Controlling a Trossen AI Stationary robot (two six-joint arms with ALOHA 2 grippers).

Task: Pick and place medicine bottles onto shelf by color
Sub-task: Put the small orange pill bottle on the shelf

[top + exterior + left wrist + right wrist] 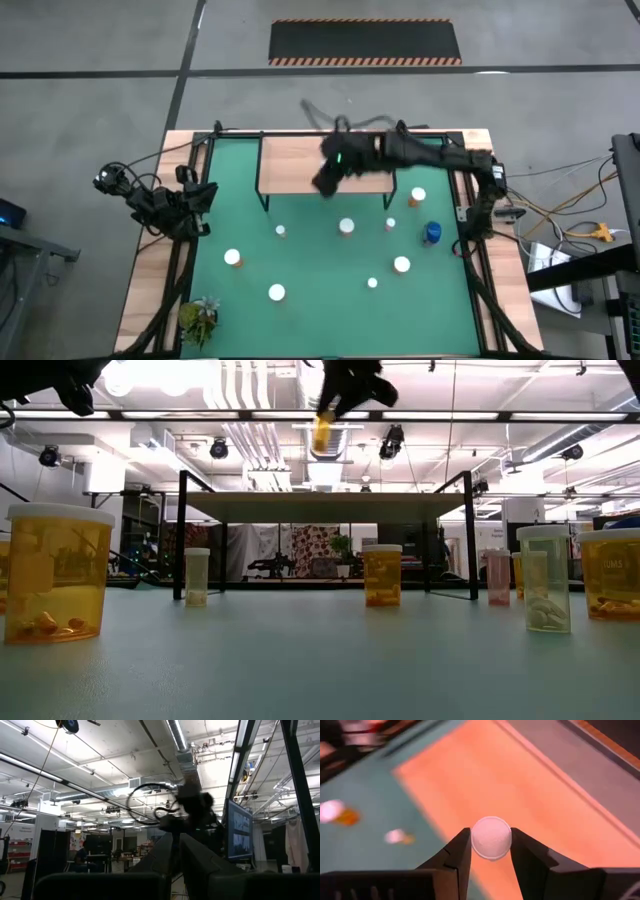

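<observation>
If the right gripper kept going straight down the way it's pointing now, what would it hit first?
Probably the light-wood shelf board. The right gripper, jaws shut on a white-capped orange bottle, points down at it, near its edge; the bottle's base would likely touch first.

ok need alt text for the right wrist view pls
The right gripper holds a small bottle by its white cap, seen from above, over the light wood shelf. Green mat with two blurred bottles lies beside the shelf.

Nine white-capped bottles point(346, 227), one blue bottle point(432, 234), one shelf point(300, 165)
</observation>
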